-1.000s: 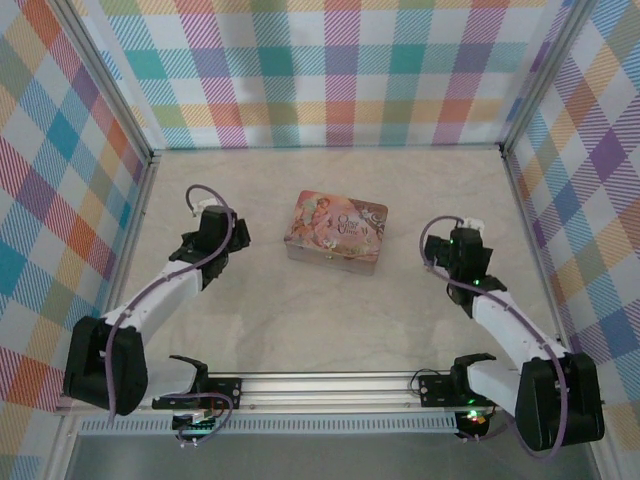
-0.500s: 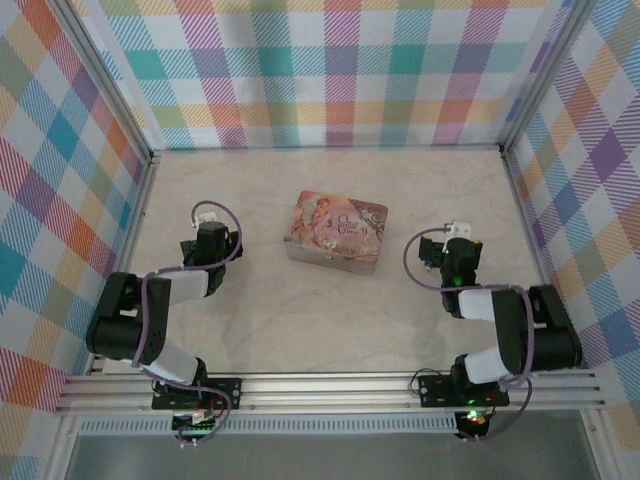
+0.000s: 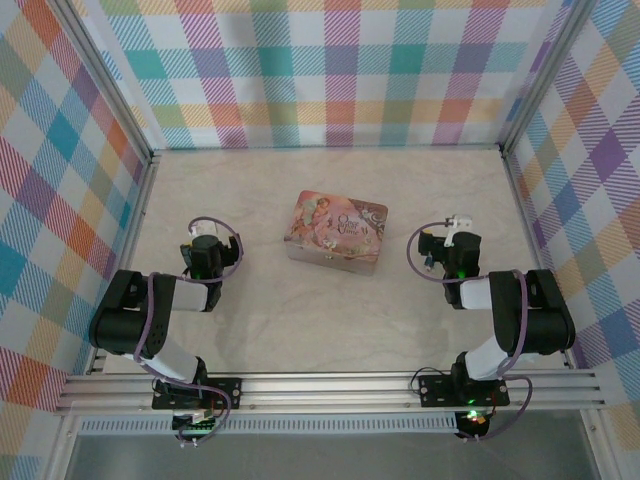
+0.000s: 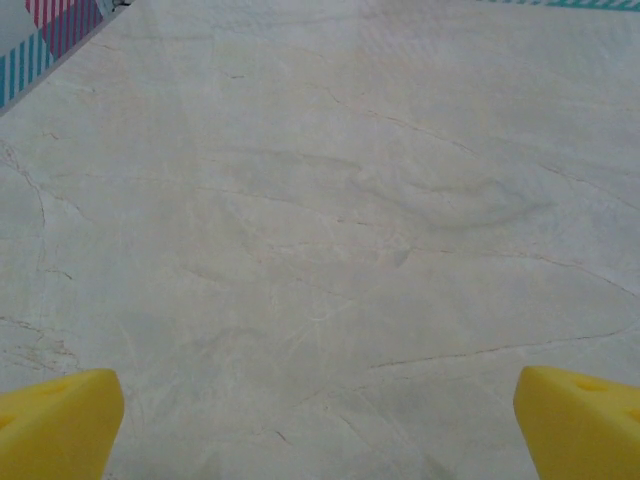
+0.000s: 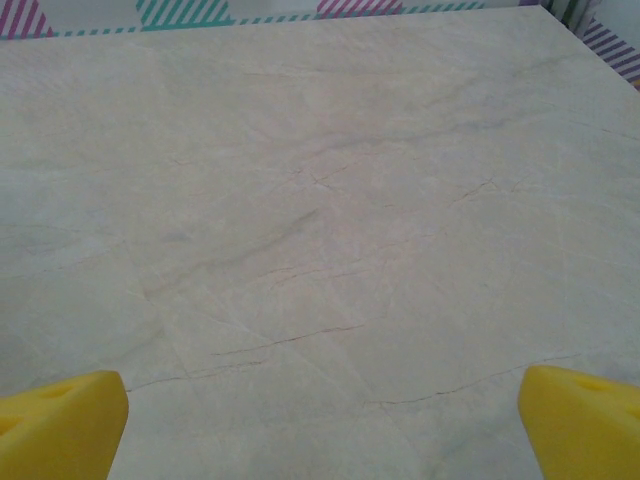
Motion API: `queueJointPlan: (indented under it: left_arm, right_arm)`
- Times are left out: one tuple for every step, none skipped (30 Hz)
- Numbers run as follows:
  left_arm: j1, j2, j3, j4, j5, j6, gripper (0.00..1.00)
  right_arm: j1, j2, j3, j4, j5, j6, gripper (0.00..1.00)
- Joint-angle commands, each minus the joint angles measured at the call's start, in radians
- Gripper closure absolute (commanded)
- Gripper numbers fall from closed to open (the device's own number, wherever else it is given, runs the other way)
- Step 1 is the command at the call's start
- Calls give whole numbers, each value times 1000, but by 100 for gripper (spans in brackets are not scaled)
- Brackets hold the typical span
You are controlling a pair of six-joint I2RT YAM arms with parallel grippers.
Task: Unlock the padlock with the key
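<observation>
Top view: the pink picture tin (image 3: 337, 232) sits mid-surface, slightly skewed, roughly between your two arms and well apart from both. The lid has a painted figure on its left half and cursive lettering on the right, too small to read reliably. You can't tell where the key or the padlock is from here. The surface (image 3: 330, 320) is pale marbled stone pattern, boxed in by plaid walls (image 3: 330, 70). Both arms are folded back low. The left gripper (image 3: 204, 250) is left of the tin and the right gripper (image 3: 456, 255) is right of it, both pointing toward the far wall. You can't judge the jaws at this scale. A green light is lit on the right arm (image 3: 461, 276). An aluminium rail (image 3: 330, 385) runs along the near edge.

Left wrist: left gripper (image 4: 320, 430) jaws are wide. The yellow fingertips (image 4: 55, 420) sit at the bottom corners of your view with bare surface (image 4: 320, 220) between them, holding nothing. Grey veins run across the marble. A strip of pink and teal wall (image 4: 45, 30) is at top left.

Right wrist: same picture. Right gripper (image 5: 322, 420) jaws are wide, with the yellow fingertips (image 5: 60, 420) in the bottom corners and nothing held. Veined surface (image 5: 320, 200) runs out to the wall strip (image 5: 190, 12) along the top. No legible writing or labels here.
</observation>
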Motion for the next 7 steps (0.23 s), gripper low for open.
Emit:
queueJointPlan:
  left_arm:
    - [6, -5, 4, 43, 12, 20, 0]
    - [4, -3, 4, 45, 12, 20, 0]
    - [5, -5, 4, 43, 12, 20, 0]
    - [5, -3, 4, 44, 12, 20, 0]
    - [5, -5, 2, 44, 12, 20, 0]
    - [6, -5, 2, 45, 12, 20, 0]
    - [5, -5, 1, 46, 12, 21, 0]
  right_arm:
    - [-2, -9, 25, 21, -23, 16, 0]
    - [-3, -11, 26, 18, -24, 16, 0]
    - [-3, -11, 25, 19, -25, 15, 0]
    - [-3, -11, 24, 22, -23, 15, 0]
    - [-3, -11, 23, 22, -23, 15, 0]
    - [-1, -12, 21, 26, -23, 13, 0]
    - [-3, -15, 16, 32, -23, 13, 0]
